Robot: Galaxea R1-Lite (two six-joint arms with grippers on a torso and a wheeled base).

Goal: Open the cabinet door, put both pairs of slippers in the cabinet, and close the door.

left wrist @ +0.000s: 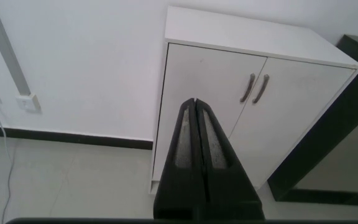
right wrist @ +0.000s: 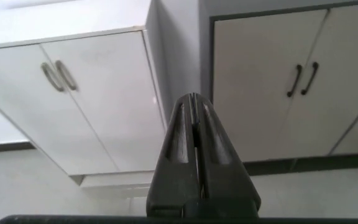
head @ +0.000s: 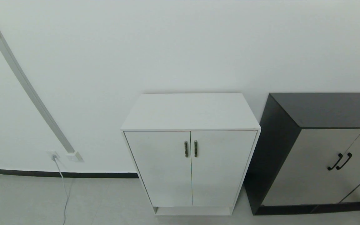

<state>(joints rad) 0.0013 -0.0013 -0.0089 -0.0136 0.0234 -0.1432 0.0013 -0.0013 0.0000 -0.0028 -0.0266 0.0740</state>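
Left claw [left wrist: 195, 101] hangs pressed together, empty, facing the white cabinet [head: 189, 112] — against the wall [head: 167, 47], both doors [head: 161, 168] closed, handles [head: 186, 149] paired at the centre seam, likely so each door pulls outward. Right claw [right wrist: 193, 96] is likewise closed and empty — a dark cabinet [head: 323, 109] stands alongside.

Bright, even light; soft shadow beside the cabinet [head: 167, 168]; bowed edges.
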